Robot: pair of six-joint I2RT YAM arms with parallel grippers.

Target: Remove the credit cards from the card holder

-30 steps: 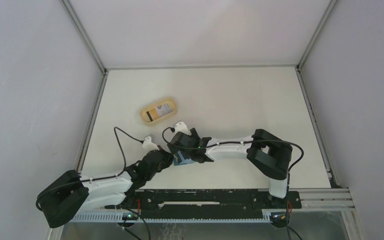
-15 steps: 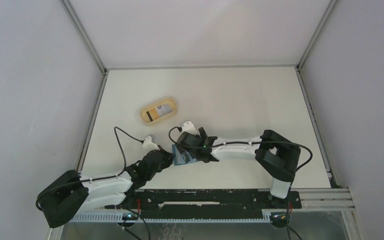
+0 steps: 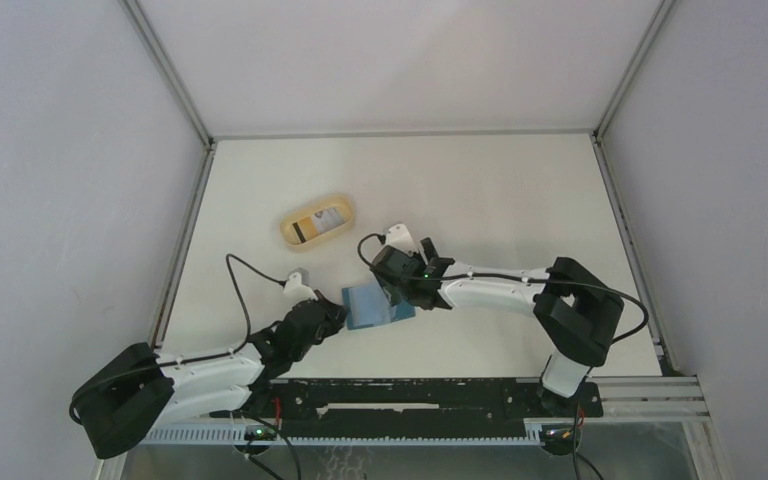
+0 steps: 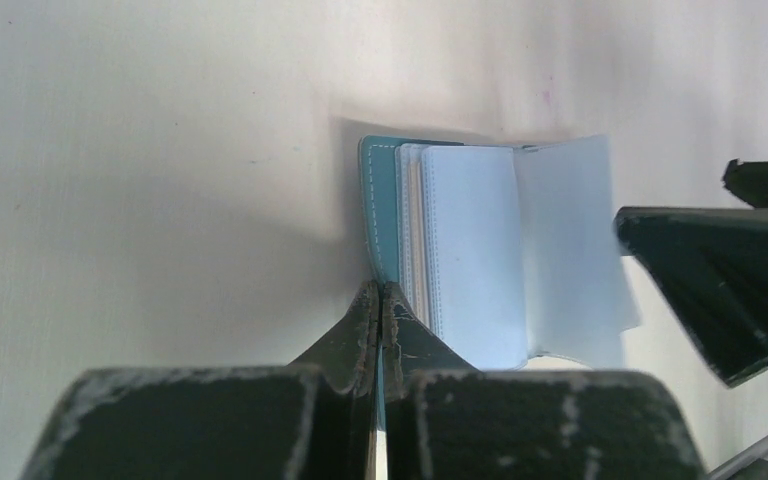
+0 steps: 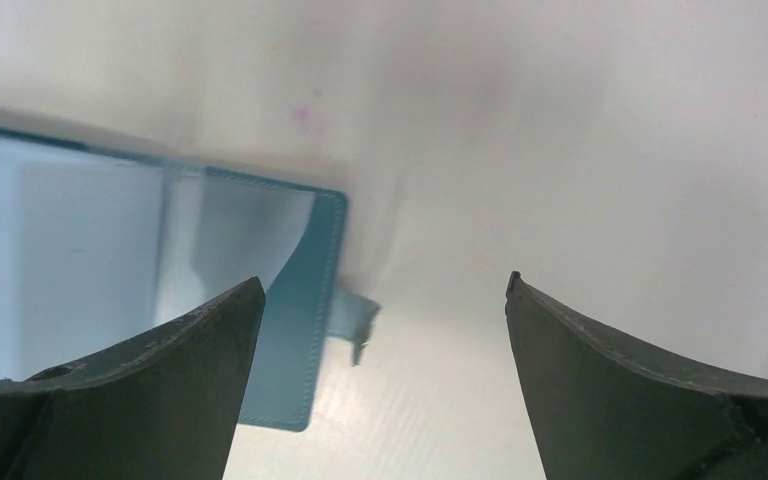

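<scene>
The left jaws clench the 9 o'clock cover edge of the open card holder, which lies near-centre on the surface with its long axis 9 to 3, while the right jaws hang spread over its 3 o'clock tab side, nearer the pockets.

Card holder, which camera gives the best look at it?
Left wrist. It shows the card holder lying open with its pale inner sleeves fanned, and the left gripper pinching its near cover edge. Top external shows it small, without detail; right wrist catches a large part of it, but blurred and cut off.
</scene>
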